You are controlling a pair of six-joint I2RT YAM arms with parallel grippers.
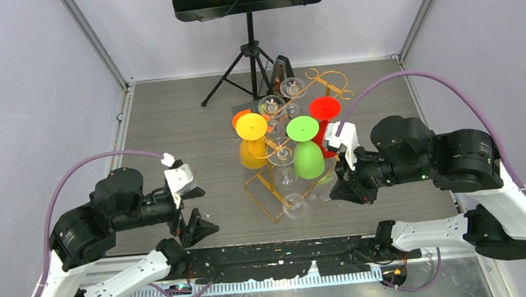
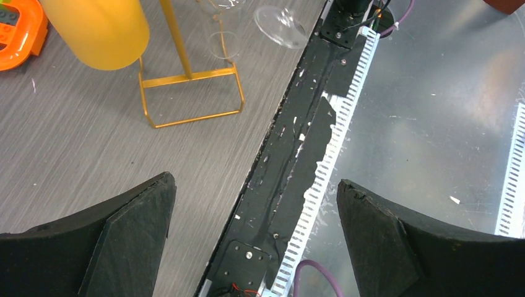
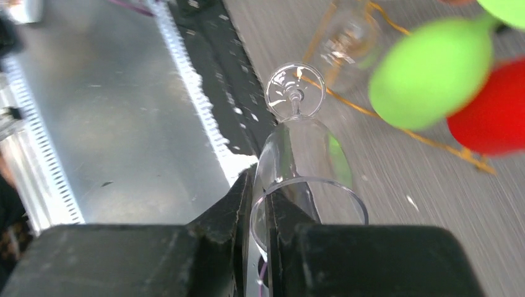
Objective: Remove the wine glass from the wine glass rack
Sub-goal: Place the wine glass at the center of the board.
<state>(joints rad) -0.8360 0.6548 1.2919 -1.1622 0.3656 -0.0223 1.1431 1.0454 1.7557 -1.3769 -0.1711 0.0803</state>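
- The right pincer [image 3: 260,193] is clamping the rim wall of the clear wine glass [image 3: 303,148]. One finger is sitting inside the bowl and one outside, with the stem and round foot pointing away from the wrist.
- The glass is held high and tipped over just beside the near corner of the wine glass rack [image 2: 176,37]. It is looking free of the scroll hooks (it is not touching the table [image 2: 74,161]).
- So I am judging the unhooking as done or nearly so. Carrying the glass well apart from the wire base and setting it down is what is remaining.
- The left pincer [image 2: 254,241] is hanging near the table's front edge with its dark pads spread wide apart, gripping nothing.
- The held glass is showing thin, transparent, glossy walls. The rack is showing slim gold-orange wire with a rectangular base.
- The yellow glass [image 1: 251,126], green glass [image 1: 303,128] and red glass [image 1: 324,108] are hanging foot-up, looking smooth and opaque. The table is showing a brushed grey grain.
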